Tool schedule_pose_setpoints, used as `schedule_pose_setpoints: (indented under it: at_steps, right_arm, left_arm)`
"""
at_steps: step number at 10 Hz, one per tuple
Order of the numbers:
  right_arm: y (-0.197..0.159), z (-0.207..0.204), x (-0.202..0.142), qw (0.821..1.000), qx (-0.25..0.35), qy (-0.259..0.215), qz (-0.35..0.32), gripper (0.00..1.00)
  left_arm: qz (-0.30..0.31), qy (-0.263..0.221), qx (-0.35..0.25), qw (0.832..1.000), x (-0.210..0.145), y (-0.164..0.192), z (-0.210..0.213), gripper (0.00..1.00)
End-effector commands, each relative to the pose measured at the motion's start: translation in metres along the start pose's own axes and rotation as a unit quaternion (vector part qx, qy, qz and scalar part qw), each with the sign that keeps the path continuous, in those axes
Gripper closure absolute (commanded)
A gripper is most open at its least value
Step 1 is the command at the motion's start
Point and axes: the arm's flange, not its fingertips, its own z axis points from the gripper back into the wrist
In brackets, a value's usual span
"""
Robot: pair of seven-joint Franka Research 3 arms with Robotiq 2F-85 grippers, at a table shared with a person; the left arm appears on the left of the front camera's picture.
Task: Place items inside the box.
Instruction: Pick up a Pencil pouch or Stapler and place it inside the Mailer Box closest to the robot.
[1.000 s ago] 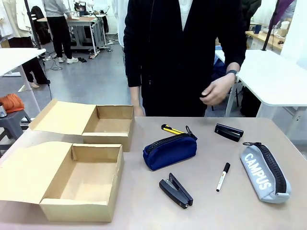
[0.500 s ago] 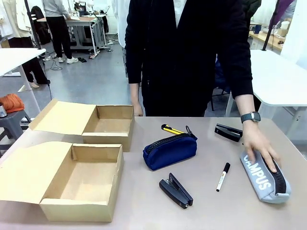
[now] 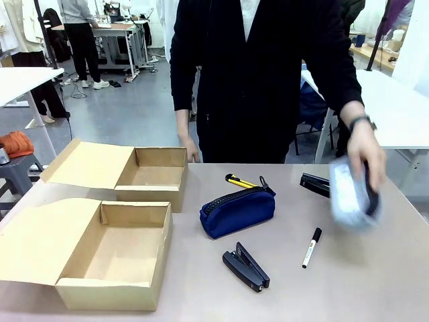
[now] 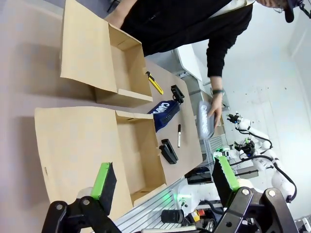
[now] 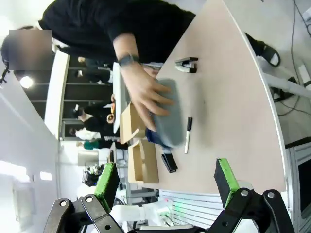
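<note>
Grey pencil case [image 3: 350,196] airborne, blurred; navy pencil case [image 3: 236,211] centre, utility knife [image 3: 239,181] behind; near stapler [image 3: 246,267], far stapler [image 3: 315,184], capped white marker [image 3: 312,247] flat

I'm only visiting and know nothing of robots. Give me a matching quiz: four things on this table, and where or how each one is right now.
Things:
1. grey case
2. knife
3. marker
4. near box

Places or states:
A. open and empty
B. flat on the table, right of the near stapler
C. held off the table in the person's hand
D. just behind the navy case

Pairs: 1-C, 2-D, 3-B, 4-A
</note>
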Motion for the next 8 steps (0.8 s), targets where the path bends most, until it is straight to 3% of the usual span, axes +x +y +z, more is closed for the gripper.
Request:
schedule_pose_setpoints:
  at_steps: [1, 3, 4, 5, 6, 7, 8]
  right_arm:
    - [0.010, -0.001, -0.004, 1.000, 0.001, 0.001, 0.014, 0.00]
    - [0.007, -0.005, 0.002, 1.000, -0.005, 0.007, 0.006, 0.00]
    - [0.021, -0.035, -0.002, 0.996, -0.067, 0.020, 0.046, 0.00]
    - [0.044, -0.073, -0.010, 0.989, -0.085, 0.053, 0.111, 0.00]
    - [0.070, -0.119, -0.021, 0.971, -0.098, 0.110, 0.189, 0.00]
    - [0.097, -0.178, -0.032, 0.943, -0.143, 0.147, 0.263, 0.00]
    - [0.120, -0.231, -0.054, 0.911, -0.149, 0.210, 0.321, 0.00]
  left_arm:
    - [-0.011, -0.006, -0.010, 1.000, 0.002, -0.001, 0.000, 0.00]
    - [-0.011, -0.006, -0.010, 1.000, 0.002, -0.001, 0.000, 0.00]
    - [-0.011, -0.006, -0.010, 1.000, 0.002, -0.001, 0.000, 0.00]
    - [-0.011, -0.006, -0.010, 1.000, 0.002, -0.001, 0.000, 0.00]
    - [-0.011, -0.006, -0.010, 1.000, 0.002, -0.001, 0.000, 0.00]
    - [-0.011, -0.006, -0.010, 1.000, 0.002, -0.001, 0.000, 0.00]
    - [-0.011, -0.006, -0.010, 1.000, 0.002, -0.001, 0.000, 0.00]
